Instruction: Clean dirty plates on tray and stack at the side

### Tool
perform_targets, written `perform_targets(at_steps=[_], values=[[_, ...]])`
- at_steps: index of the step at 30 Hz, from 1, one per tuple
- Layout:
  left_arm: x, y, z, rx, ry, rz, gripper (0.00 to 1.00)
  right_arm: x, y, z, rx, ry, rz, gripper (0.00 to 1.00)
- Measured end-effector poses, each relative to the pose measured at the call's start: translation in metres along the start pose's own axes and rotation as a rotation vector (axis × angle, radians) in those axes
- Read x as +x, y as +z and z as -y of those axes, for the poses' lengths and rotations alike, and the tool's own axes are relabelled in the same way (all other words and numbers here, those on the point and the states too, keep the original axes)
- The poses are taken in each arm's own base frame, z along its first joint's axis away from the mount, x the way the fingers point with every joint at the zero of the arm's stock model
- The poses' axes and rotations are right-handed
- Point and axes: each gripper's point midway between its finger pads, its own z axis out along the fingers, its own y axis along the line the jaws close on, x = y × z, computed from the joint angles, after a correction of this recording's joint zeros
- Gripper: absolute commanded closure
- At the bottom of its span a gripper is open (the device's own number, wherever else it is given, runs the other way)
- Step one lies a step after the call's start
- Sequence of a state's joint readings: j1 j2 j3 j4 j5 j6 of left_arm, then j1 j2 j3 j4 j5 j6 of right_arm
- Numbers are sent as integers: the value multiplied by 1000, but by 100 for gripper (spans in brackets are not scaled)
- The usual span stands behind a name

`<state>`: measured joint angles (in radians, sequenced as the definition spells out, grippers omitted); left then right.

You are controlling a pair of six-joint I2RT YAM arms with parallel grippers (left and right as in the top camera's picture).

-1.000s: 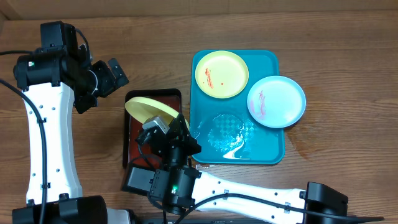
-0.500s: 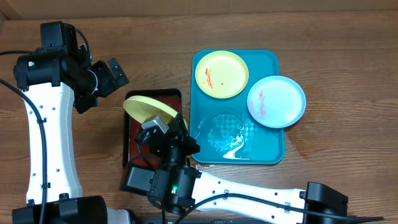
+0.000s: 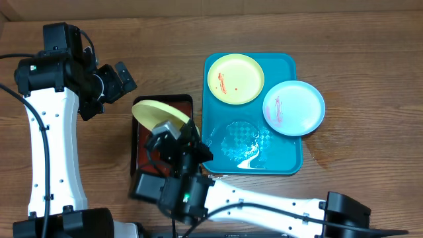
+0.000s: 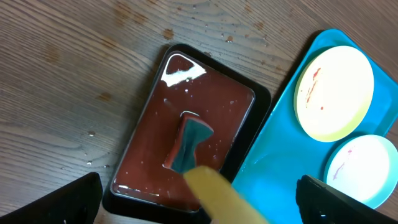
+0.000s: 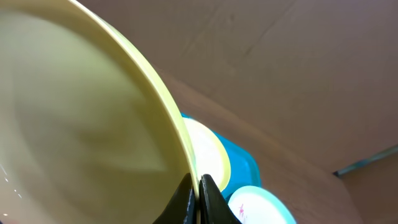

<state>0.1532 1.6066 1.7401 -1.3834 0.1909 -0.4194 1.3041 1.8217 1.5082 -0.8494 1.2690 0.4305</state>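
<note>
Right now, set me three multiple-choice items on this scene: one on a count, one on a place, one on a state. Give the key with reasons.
1. How many plates lie on the turquoise tray?
A. one
B. two
C. three

2. Where is the tilted plate that the right hand grips?
A. above the black tray
B. flat on the bare wood
C. stacked on another plate

3. What state is the left hand in?
A. shut on a plate
B. shut on a sponge
C. open, holding nothing

Key:
1 B: a yellow-green plate and a light blue plate rest there, both smeared.
2 A: the overhead view shows it slanting over the black tray.
3 C: in the left wrist view its fingers stand wide apart with nothing held between them.
</note>
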Motion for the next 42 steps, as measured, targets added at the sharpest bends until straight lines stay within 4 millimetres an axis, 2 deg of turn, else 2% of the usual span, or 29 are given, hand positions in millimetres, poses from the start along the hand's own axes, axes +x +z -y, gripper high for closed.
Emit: perform_targets(at_steps=[2,4,9,13,15,16,17,20,22,23,25,28,31,32,36,39,42], values=[[0,0,0,0,0,0,0,9,19,1,-29,49,-70,96],[0,0,0,1,0,1,0,23,47,5,-65,120,-174,96],[0,0,0,1,0,1,0,71,115,24,-221,339,-515,96],[0,0,0,1,0,1,0,88,143,60,-364,574,-708,96],[0,0,0,1,0,1,0,90,149,98,-402,710,-755,96],[0,0,0,1,0,2,0,91,151,126,-400,786,-767,96],[0,0,0,1,0,2,0,92,151,144,-391,832,-774,96],[0,0,0,1,0,2,0,111,157,225,-287,1013,-789,96],[-1,0,0,1,0,2,0,140,159,272,-185,1110,-817,96],[0,0,0,1,0,2,0,155,159,289,-141,1142,-840,96],[0,0,0,1,1,2,0,199,158,324,-24,1223,-907,96],[-1,0,0,1,1,2,0,261,153,354,124,1304,-1001,96],[-1,0,0,1,1,2,0,323,143,362,239,1354,-1107,96],[-1,0,0,1,1,2,0,348,139,359,271,1371,-1144,96],[-1,0,0,1,1,2,0,407,124,337,324,1403,-1246,96],[-1,0,0,2,1,3,0,430,110,311,319,1408,-1314,96],[-1,0,0,1,1,2,0,432,108,291,280,1388,-1338,96]])
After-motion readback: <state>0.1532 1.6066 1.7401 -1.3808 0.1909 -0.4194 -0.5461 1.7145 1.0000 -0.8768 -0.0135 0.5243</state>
